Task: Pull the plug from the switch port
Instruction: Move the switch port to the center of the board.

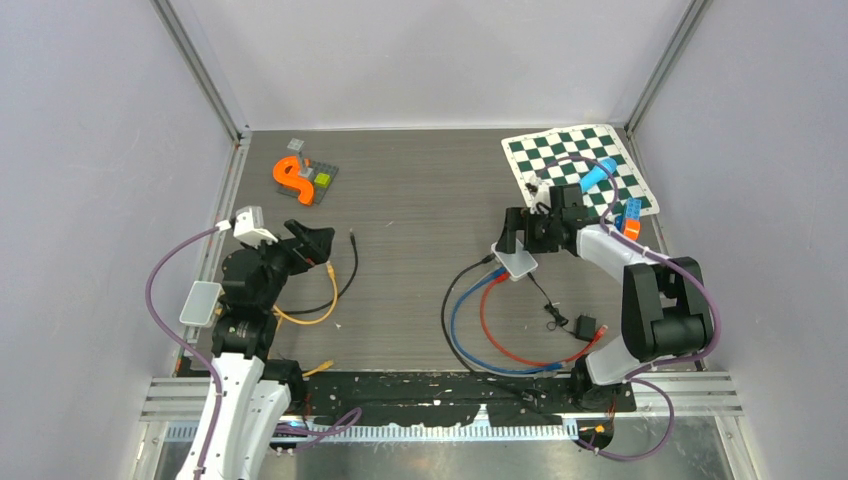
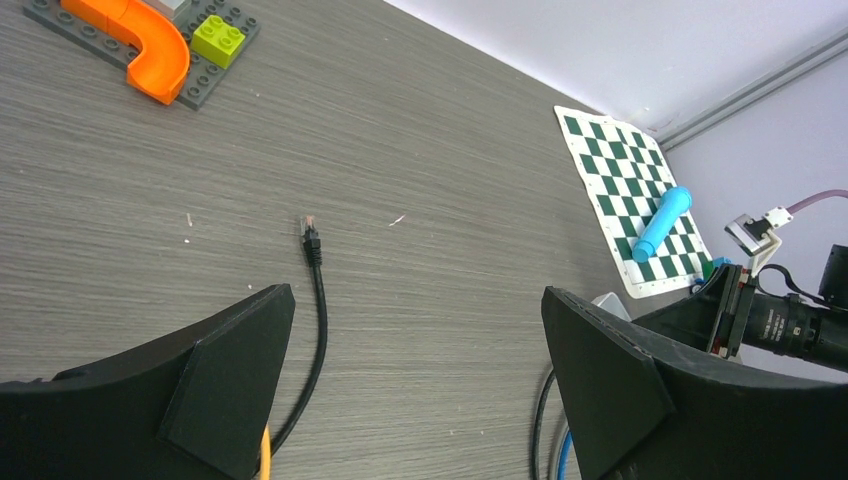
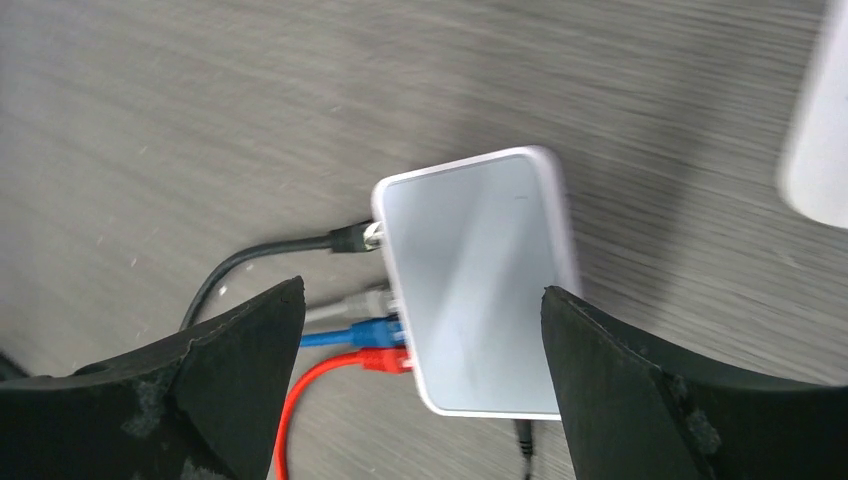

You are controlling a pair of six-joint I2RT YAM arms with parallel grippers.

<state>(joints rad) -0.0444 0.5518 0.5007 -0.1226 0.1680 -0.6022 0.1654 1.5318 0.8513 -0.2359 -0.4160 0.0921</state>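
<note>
- Open worktop (image 1: 420, 200) lies between the arms.
- The black cable (image 3: 270, 250), grey cable (image 3: 355, 302), blue cable (image 3: 350, 337) and red cable (image 3: 383, 360) crowd one edge of the switch (image 3: 475, 280), the last three plugs nearly touching.
- The right tool (image 3: 420, 300) spreads wide, straddling the switch.

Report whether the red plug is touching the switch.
Touching. The right wrist view shows the red plug seated against the switch along its port edge, with no gap between them.
</note>
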